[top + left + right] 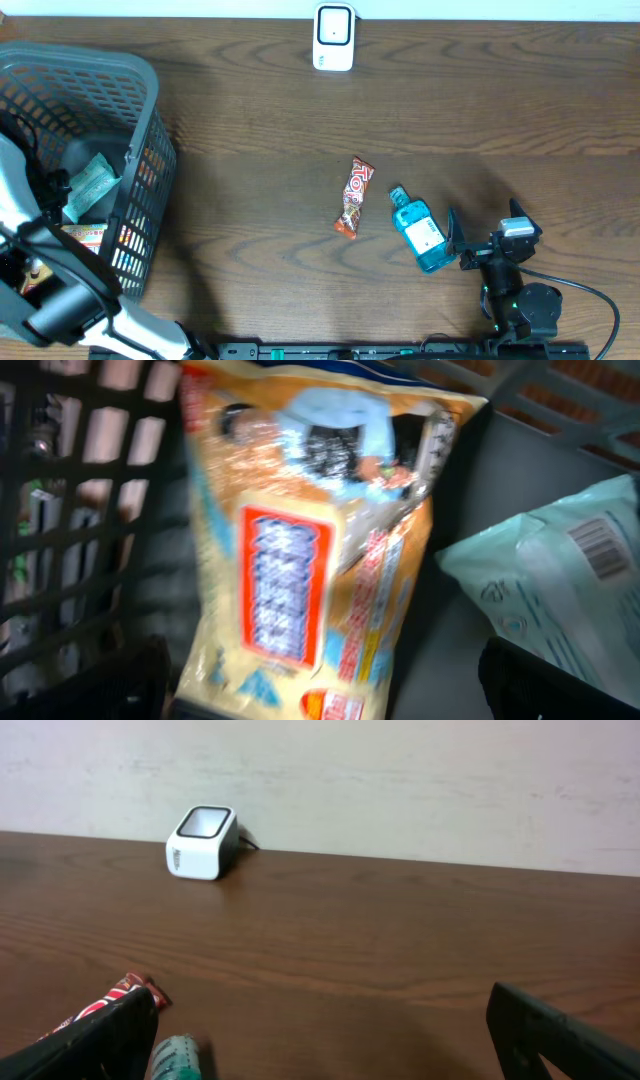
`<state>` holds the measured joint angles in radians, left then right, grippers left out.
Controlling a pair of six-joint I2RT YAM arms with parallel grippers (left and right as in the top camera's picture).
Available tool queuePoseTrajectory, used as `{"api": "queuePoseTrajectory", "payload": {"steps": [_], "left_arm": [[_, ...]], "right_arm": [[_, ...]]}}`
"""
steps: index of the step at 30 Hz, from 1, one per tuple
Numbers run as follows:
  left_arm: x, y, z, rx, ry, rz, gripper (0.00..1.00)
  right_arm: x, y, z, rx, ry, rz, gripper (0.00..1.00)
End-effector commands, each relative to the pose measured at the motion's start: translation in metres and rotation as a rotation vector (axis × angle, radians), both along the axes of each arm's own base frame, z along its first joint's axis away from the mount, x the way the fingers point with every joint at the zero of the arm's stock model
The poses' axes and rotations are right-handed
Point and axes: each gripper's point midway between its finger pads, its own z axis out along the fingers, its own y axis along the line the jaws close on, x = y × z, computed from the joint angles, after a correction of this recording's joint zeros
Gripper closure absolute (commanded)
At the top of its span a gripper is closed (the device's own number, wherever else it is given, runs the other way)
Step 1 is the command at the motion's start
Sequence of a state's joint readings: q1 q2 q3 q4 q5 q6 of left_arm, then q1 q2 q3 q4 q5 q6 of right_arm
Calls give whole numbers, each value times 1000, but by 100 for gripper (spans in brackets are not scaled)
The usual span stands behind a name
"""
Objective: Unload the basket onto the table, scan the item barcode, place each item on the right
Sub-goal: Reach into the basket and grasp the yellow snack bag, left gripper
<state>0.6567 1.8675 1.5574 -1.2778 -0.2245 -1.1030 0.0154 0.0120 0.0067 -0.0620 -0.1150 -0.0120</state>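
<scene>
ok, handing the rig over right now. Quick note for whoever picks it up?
Left gripper: open, down in the basket, over the snack bag, not gripping it.
Right gripper: open, empty, raised over the table beside the bottle.
Things: scanner at the far edge, centre. Candy bar and bottle lie mid-table. A green pack with its barcode showing lies beside the snack bag.
Done: nothing is at the scanner now; can't tell whether the bar and bottle were scanned.
Left: probably grip the bag, lift it out, show its barcode to the scanner.
</scene>
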Motion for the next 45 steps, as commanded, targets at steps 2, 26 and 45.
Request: {"api": "queuePoseTrajectory", "payload": {"steps": [2,26,45], "left_arm": [[-13,-3,-29,-63,115,-62,2],[-48,-30,-64,-95,155,-57,93],[0,-79,236,342,-913,-310,92]], "right_arm": [[0,1,0,-8,-3,4,1],[0,1,0,-8,-3,4,1],[0,1,0,-8,-3,4,1]]}}
